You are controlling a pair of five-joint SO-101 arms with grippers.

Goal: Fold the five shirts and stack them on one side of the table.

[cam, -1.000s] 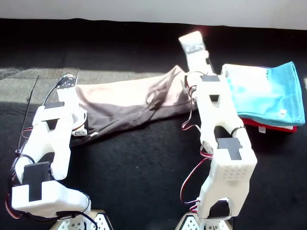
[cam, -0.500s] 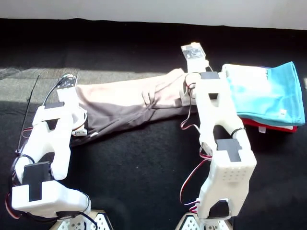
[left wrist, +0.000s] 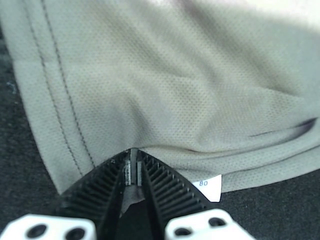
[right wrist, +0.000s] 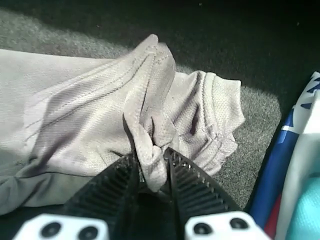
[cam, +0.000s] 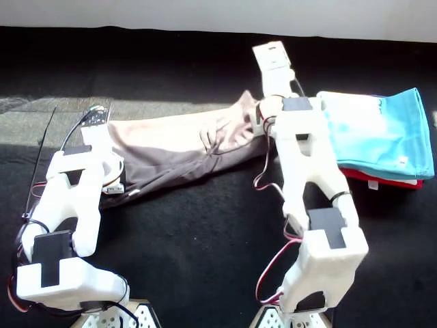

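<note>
The grey shirt is matt, finely pitted mesh-knit cloth, the left gripper and right gripper are black ribbed plastic on smooth white plastic, the folded shirts are smooth cloth, and the table cover is black, matt and rough.

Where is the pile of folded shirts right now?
In the high view the folded pile, blue on top, lies at the table's right side, beside the right pincer that grips the grey shirt.
</note>
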